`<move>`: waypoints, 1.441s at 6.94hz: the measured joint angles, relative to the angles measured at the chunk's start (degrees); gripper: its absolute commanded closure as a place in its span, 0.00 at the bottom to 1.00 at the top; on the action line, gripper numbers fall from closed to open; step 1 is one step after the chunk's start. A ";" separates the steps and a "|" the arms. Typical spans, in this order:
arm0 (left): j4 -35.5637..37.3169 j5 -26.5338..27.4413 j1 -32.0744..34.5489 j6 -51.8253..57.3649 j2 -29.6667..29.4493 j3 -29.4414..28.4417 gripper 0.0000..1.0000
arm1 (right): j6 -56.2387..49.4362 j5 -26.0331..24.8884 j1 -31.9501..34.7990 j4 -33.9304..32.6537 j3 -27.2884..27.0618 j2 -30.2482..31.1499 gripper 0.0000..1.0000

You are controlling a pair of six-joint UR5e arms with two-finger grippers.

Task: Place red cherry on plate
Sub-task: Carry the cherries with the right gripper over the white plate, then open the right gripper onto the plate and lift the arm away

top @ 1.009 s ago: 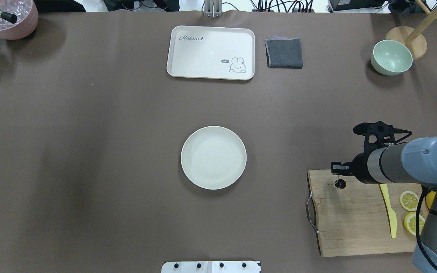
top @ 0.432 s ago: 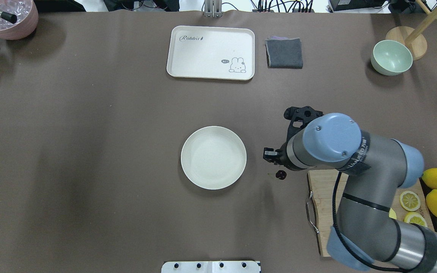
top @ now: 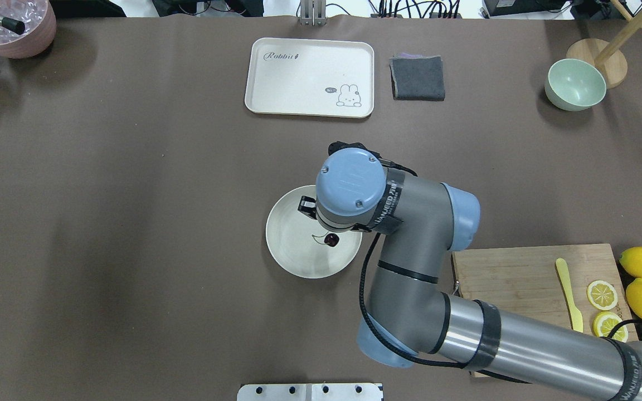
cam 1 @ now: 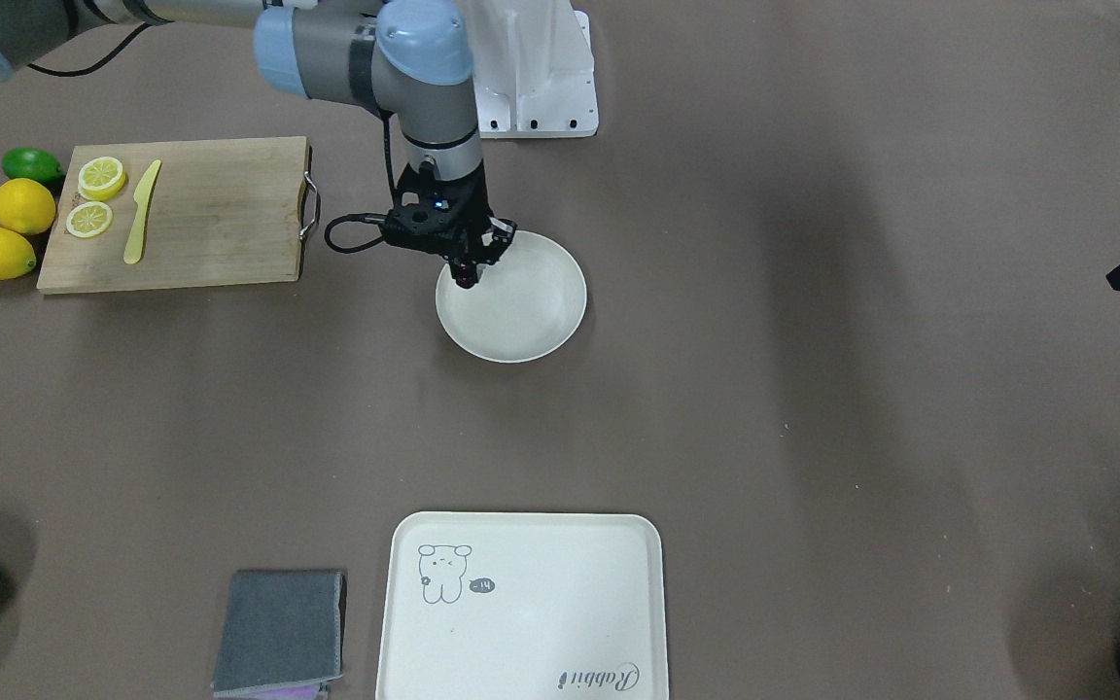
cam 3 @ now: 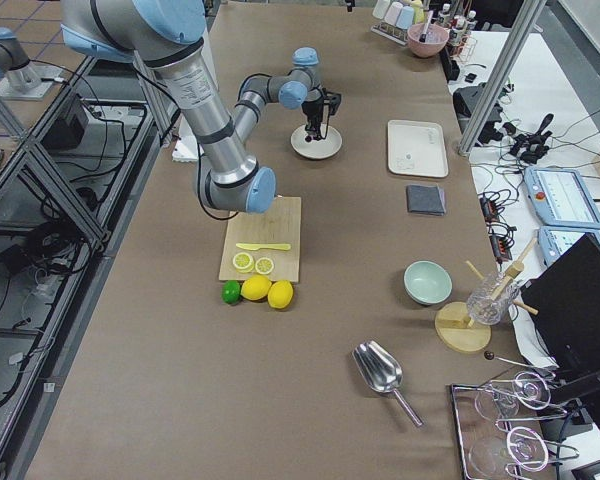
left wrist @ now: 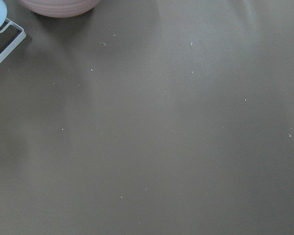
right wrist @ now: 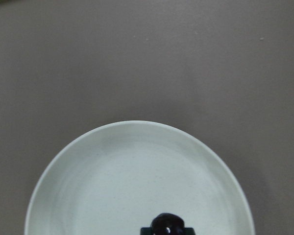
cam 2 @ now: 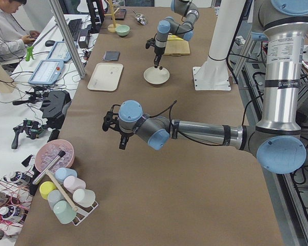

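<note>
The off-white plate (top: 293, 253) lies at the table's middle. Over its right part hangs the red cherry (top: 331, 240), dark and tiny, with a thin stem sticking out to the left. My right gripper (cam 1: 470, 264) points down over the plate (cam 1: 531, 321) and is shut on the cherry (cam 1: 464, 280). The right wrist view has the cherry (right wrist: 167, 225) at its bottom edge, above the plate (right wrist: 132, 171). The arm's wrist hides most of the fingers from overhead. My left gripper (cam 2: 113, 128) hovers over bare table far to the left; it is open.
A wooden cutting board (top: 510, 289) with lemon slices and a yellow knife (top: 569, 301) lies at the right, whole lemons beside it. At the back are a cream tray (top: 310, 77), a grey cloth (top: 418, 78), a green bowl (top: 575, 84) and a pink bowl (top: 11, 28).
My right arm has swung left from the cutting board to over the plate, carrying the cherry with it.
</note>
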State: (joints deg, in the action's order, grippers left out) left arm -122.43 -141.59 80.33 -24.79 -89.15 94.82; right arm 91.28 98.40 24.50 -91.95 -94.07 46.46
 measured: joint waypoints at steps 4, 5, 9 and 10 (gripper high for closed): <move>0.21 -0.13 0.31 1.62 0.14 -0.17 0.02 | 0.54 -0.17 1.23 0.13 -0.29 -0.09 0.00; 0.66 -0.15 0.79 2.42 1.12 -0.10 0.02 | -1.52 0.12 2.47 0.10 -4.68 3.90 0.00; 18.38 8.09 3.11 6.47 7.32 3.27 0.02 | -14.14 4.79 11.97 -0.32 -13.26 14.64 0.00; 27.14 9.86 3.93 12.65 7.17 4.42 0.02 | -18.60 6.91 15.14 -0.81 -15.25 17.05 0.00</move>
State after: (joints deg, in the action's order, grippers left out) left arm -95.29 -131.73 84.26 -12.14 -81.98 99.24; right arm 72.69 105.31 39.64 -92.76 -109.32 63.51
